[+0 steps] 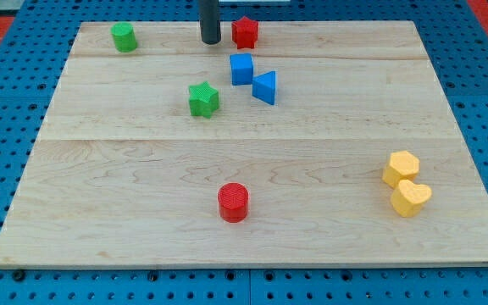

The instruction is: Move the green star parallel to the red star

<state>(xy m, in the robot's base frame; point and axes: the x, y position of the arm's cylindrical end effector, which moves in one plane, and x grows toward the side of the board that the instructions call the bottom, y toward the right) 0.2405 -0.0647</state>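
The green star (203, 99) lies on the wooden board, left of centre in the upper half. The red star (245, 32) sits near the board's top edge, up and to the right of the green star. My tip (210, 41) stands near the top edge, just left of the red star with a small gap, and well above the green star. It touches no block.
A blue cube (241, 69) and a blue triangular block (265, 87) lie right of the green star. A green cylinder (124, 36) is at top left, a red cylinder (233, 202) at bottom centre, and two yellow blocks (402, 168) (410, 197) at the right.
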